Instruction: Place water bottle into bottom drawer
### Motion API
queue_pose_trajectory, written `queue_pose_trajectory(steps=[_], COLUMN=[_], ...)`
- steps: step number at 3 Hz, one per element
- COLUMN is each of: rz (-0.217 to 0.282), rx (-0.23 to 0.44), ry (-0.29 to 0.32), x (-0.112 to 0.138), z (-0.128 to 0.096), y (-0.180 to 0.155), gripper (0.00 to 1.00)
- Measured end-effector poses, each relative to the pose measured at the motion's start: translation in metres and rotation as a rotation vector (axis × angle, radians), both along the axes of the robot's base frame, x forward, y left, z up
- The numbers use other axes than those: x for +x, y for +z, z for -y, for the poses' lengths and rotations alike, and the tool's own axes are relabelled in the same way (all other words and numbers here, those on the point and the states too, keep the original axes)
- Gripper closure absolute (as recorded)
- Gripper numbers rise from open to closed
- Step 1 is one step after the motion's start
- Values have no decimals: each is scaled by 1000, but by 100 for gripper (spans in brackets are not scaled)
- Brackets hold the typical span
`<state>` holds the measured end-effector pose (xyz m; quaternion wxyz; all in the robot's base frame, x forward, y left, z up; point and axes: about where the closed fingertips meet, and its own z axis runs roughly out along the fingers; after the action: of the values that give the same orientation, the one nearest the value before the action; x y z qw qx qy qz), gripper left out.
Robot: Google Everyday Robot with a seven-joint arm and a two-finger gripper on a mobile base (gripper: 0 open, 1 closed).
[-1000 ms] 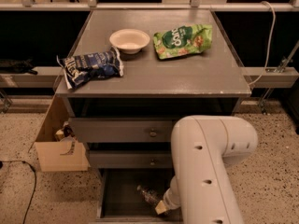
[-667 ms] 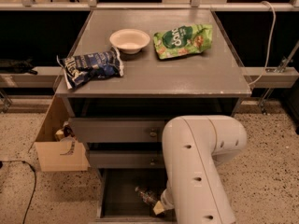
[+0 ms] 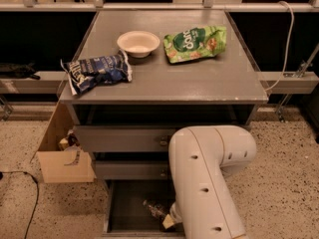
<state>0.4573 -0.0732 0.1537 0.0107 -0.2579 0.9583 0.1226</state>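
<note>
Water bottle (image 3: 154,209) lies in bottom drawer (image 3: 124,210) beside the jaws, whose grip I cannot tell.

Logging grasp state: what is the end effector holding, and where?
Cannot be told: the end effector, down in the bottom drawer, sits right by the water bottle.

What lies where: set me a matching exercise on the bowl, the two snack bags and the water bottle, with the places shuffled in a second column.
Things:
1. white bowl
2. green bag
3. blue bag
4. water bottle

Places:
A. in the open bottom drawer, right by the claw, which is down in that drawer
B. front left corner of the tabletop
C. back of the tabletop, right side
D. back of the tabletop, middle

Pairs: 1-D, 2-C, 3-B, 4-A.
</note>
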Motion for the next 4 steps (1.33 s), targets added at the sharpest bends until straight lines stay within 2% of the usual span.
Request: queue_pose_trajectory(steps=[2, 4], rz=[0, 0], rx=[0, 0], ry=[0, 0], x=[0, 0], z=[0, 0], y=[0, 0], gripper=[59, 0])
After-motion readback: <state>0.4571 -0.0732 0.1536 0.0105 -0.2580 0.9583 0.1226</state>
